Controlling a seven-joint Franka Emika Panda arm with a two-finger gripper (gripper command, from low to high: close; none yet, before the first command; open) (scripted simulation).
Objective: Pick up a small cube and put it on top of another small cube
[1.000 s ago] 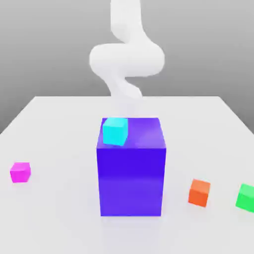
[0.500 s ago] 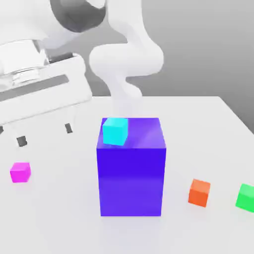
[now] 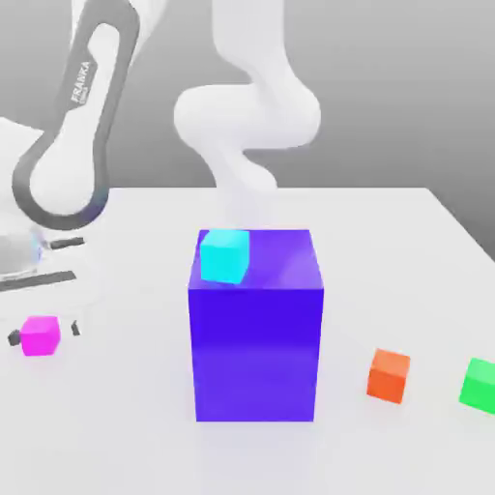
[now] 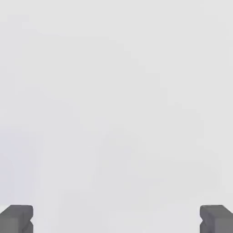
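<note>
Straddling the small cube (image 3: 42, 334), the gripper (image 3: 43, 335) is seen spread to its widest, nothing yet held; dark fingertips (image 3: 14, 338) show on either side of the magenta cube near the bench (image 3: 126, 416) edge at the exterior view's left. A rigid, light, smooth block is judged likely, best pinched on two opposite flat faces at mid-height. Contact with the faces cannot be confirmed. In the hand view the fingertips (image 4: 16, 217) are cut off by the frame.
</note>
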